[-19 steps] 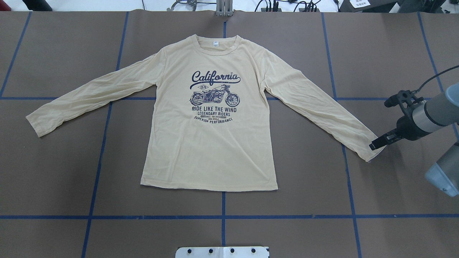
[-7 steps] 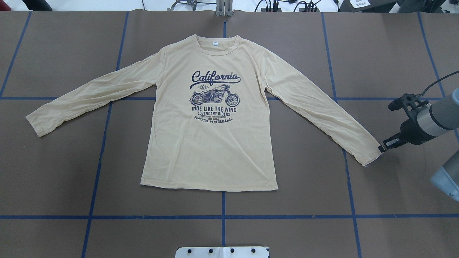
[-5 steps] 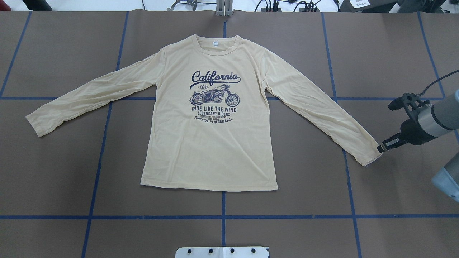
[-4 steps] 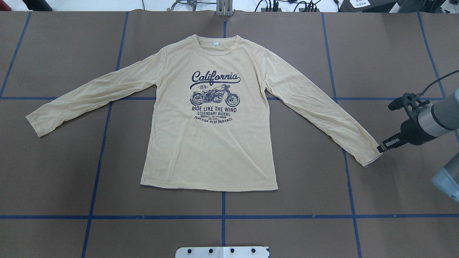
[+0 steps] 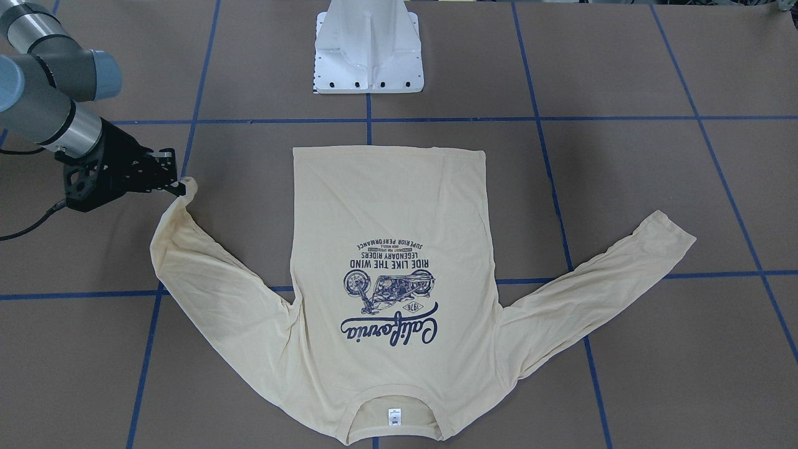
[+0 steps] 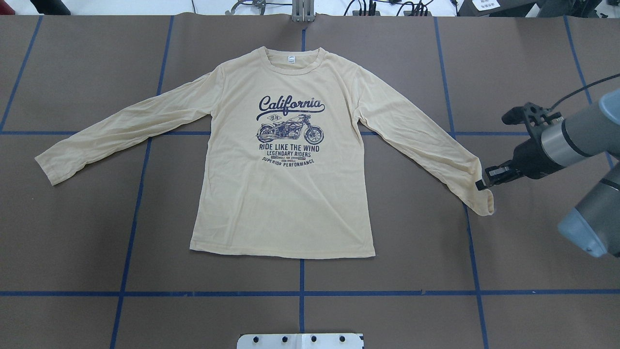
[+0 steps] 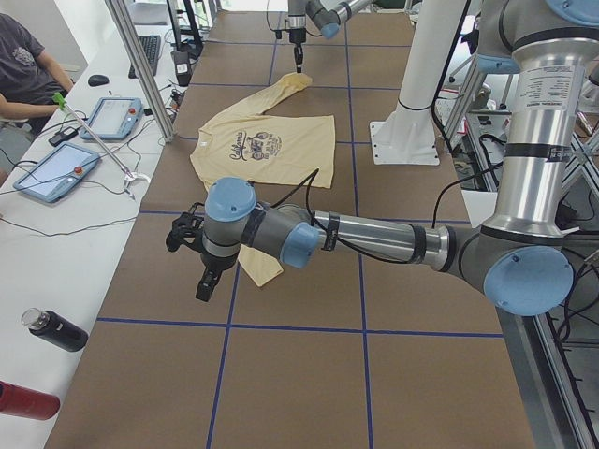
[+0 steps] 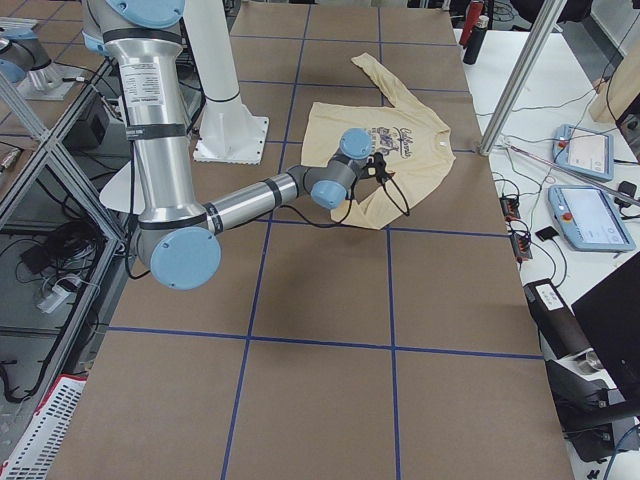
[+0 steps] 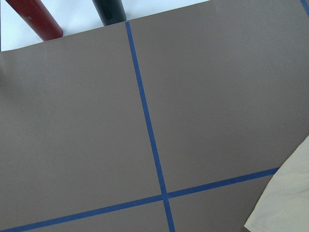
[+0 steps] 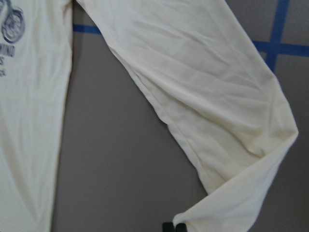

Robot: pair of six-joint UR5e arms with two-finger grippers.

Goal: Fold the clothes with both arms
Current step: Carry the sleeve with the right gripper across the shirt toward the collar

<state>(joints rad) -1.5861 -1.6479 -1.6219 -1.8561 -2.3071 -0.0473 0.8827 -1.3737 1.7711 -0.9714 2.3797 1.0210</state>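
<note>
The clothes are one cream-yellow long-sleeved shirt [image 6: 290, 203] lying flat, print up, collar toward the table's far edge; it also fills the middle of the front view [image 5: 386, 206]. My right gripper [image 6: 479, 184] is shut on the cuff of the shirt's right-hand sleeve [image 6: 477, 201], which is lifted and curled back over itself. The front view shows the same pinch at the right gripper [image 5: 181, 187]. My left gripper [image 7: 201, 285] hangs above the table beside the other sleeve's cuff [image 9: 285, 203]; only the side view shows it, so I cannot tell its state.
The white pedestal base [image 5: 368, 56] stands at the robot's edge. Blue tape lines [image 6: 300, 293] grid the brown table. A red bottle [image 9: 36, 19] and a dark bottle [image 9: 108, 9] lie beyond the left end. A person [image 7: 23, 65] sits at a side bench with tablets [image 7: 56, 170].
My right gripper moved in from the cuff's outer side toward the shirt body and rose, carrying the cuff with it. The sleeve end now curls over. The rest of the shirt lies unchanged.
</note>
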